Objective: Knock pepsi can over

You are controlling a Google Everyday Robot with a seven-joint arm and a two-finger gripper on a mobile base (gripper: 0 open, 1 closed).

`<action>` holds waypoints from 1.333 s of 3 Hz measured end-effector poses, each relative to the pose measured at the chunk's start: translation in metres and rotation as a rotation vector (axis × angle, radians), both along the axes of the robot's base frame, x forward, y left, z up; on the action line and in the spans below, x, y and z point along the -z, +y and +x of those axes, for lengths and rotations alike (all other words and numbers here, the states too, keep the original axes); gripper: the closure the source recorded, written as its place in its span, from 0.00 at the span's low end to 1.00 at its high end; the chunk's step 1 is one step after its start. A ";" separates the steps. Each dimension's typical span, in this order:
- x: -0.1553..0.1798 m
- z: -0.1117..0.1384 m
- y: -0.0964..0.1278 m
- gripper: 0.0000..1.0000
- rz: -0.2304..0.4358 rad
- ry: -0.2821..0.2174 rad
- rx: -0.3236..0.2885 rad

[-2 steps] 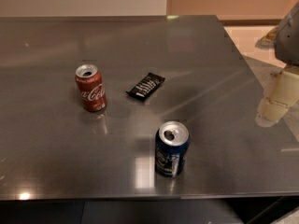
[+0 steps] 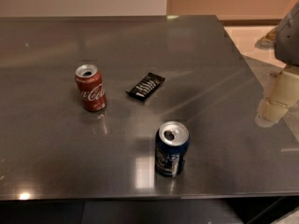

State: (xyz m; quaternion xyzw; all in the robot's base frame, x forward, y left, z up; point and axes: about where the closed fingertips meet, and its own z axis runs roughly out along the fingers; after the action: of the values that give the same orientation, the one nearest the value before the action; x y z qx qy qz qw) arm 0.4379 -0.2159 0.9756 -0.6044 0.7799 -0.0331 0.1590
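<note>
The pepsi can is dark blue with a silver top and stands upright near the front edge of the dark metal table. My gripper hangs at the far right of the camera view, cream-coloured, over the table's right edge. It is well to the right of the can and a little farther back, not touching it.
A red Coca-Cola can stands upright at the left. A black snack bar wrapper lies flat between the two cans, farther back. The table's right edge runs just left of the gripper; floor shows beyond it.
The gripper has not moved; the cans and the wrapper have not moved.
</note>
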 end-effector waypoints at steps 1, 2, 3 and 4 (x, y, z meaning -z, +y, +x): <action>0.019 -0.013 0.034 0.00 0.082 0.042 -0.137; 0.038 -0.028 0.066 0.00 0.172 0.094 -0.277; 0.047 -0.041 0.087 0.00 0.241 0.127 -0.380; 0.055 -0.051 0.103 0.00 0.307 0.141 -0.461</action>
State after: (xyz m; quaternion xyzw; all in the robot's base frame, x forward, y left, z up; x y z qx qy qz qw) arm 0.3873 -0.1132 0.9207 -0.7353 0.6271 0.1644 0.1975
